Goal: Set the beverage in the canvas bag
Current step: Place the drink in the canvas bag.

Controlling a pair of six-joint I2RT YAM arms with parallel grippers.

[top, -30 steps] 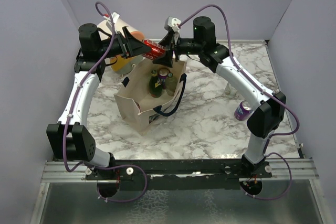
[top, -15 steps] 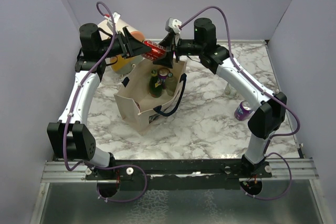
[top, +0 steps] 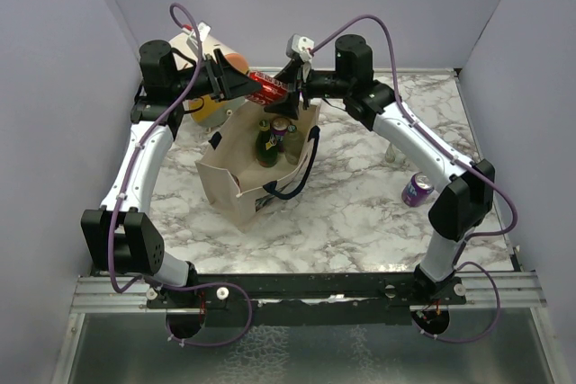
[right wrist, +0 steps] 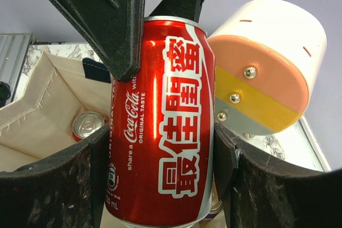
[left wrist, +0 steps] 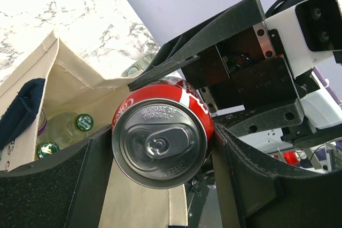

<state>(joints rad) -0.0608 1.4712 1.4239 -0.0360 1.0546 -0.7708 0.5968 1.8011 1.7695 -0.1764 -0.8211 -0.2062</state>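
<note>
Top external view: the left gripper [top: 255, 89] and the right gripper [top: 288, 93] meet in the air above the far rim of the canvas bag [top: 227, 188], with a red cola can [top: 269, 89] held lying on its side between them. The bag stands open on the marble counter [top: 360, 204]. Green bottles [top: 266, 143] stand upright inside it.

In the left wrist view the can [left wrist: 163, 142] is seen end-on. The left arm's fingers [left wrist: 80, 180] press against both of its sides.

In the right wrist view the right arm's fingers [right wrist: 53, 185] clamp the can's [right wrist: 160, 132] body from either flank, so both arms grip it at once.

Below it, inside the bag [right wrist: 37, 105], lies another can [right wrist: 88, 125]. A cream-and-orange drum [right wrist: 267, 73] sits just behind the held can. A purple can [top: 417, 189] stands on the counter well apart, by the right arm.
</note>
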